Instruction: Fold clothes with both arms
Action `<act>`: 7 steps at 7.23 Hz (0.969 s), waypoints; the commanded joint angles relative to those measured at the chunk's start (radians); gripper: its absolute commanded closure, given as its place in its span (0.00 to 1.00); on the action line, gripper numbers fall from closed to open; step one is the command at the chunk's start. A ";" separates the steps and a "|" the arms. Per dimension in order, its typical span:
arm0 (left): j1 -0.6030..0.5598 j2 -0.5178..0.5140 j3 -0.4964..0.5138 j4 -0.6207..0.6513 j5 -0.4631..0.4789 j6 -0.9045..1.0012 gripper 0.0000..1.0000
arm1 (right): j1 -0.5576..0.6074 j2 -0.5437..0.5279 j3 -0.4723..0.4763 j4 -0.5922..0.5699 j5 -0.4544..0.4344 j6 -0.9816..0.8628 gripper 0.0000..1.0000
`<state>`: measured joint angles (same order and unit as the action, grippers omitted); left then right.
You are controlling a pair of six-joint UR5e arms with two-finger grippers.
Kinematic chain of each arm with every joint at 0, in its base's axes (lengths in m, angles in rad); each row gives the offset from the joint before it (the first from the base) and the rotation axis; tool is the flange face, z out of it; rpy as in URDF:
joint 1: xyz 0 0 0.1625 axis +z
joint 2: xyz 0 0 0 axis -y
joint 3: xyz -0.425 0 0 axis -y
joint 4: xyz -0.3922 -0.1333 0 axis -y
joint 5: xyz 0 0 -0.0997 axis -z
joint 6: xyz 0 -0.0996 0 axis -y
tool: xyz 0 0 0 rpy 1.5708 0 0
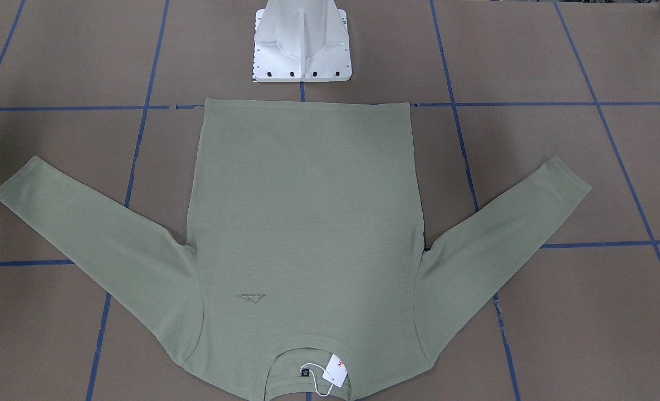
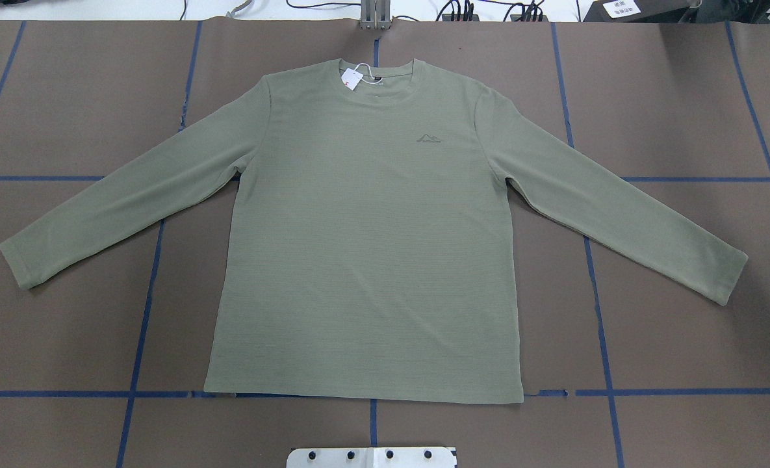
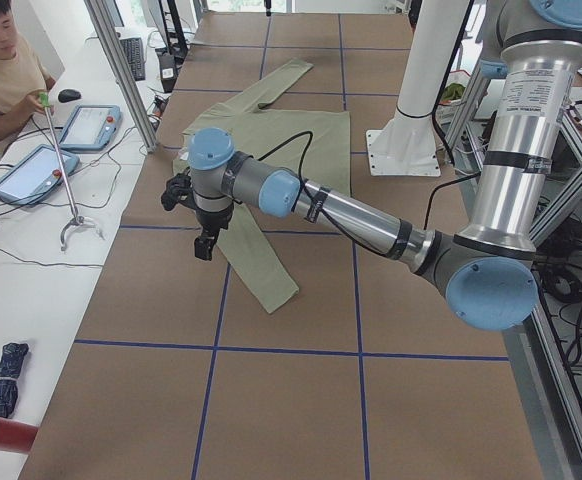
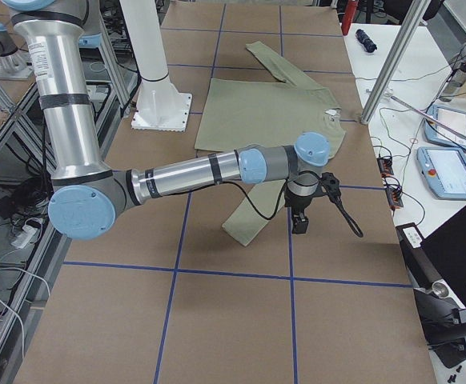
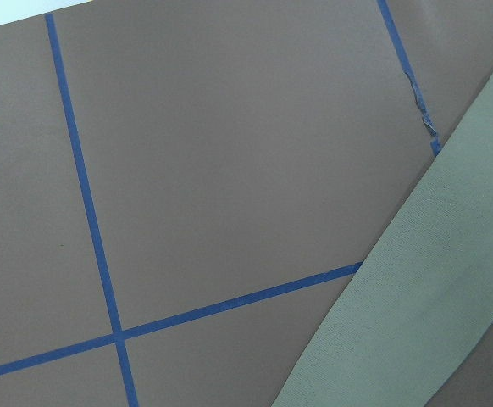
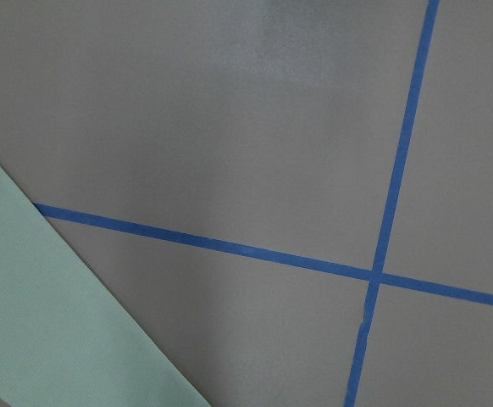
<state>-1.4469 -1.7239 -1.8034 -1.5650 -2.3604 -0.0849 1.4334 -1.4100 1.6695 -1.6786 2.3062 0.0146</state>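
Zero folds made, by the look of it. Shirt point(image 2: 365, 247) lies flat, front up, mid-worktop point(image 2: 66, 338), centre of the overhead view. Collar and hang tag point(image 2: 352, 79) sit at the top of that frame. The hem is at the bottom, just short of the pedestal base point(image 2: 372, 457). Sleeve at frame left point(image 2: 131, 201) runs out to the lower left, sleeve at frame right point(image 2: 618, 221) to the lower right. Chest logo point(image 2: 429, 137) is exposed and the fabric is smooth. So the whole job is left; my guess at the order is sleeves in, sides in, then hem up to collar.

Left gripper point(image 3: 204, 243) shows mainly in the exterior left view, centre-left of frame. It hangs off the near arm above the worktop, near the sleeve on that side, apparently clear of the cloth. Right gripper point(image 4: 299, 221) shows mainly in the exterior right view, mid-frame, raised over the worktop close to the other sleeve.

Jaw opening: cannot tell for either one. Mainly side views show them, and neither wrist camera shows fingers. Nothing appears to be held. Left wrist view has a sleeve strip across its lower right, right wrist view has one at lower left. The rest is worktop and blue tape lines point(image 5: 94, 254).
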 commanded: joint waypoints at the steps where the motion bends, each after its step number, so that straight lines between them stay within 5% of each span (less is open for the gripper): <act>1: 0.003 0.004 -0.010 -0.003 0.000 0.000 0.00 | -0.014 -0.004 -0.004 0.000 0.002 0.001 0.00; 4: 0.009 0.004 0.019 -0.075 0.000 0.005 0.00 | -0.091 -0.030 0.010 0.013 0.130 0.095 0.00; 7: 0.011 0.035 0.009 -0.098 -0.074 0.004 0.00 | -0.244 -0.208 0.007 0.545 0.081 0.595 0.01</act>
<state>-1.4372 -1.6928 -1.7957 -1.6565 -2.4082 -0.0818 1.2619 -1.5541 1.6796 -1.3572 2.4190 0.3793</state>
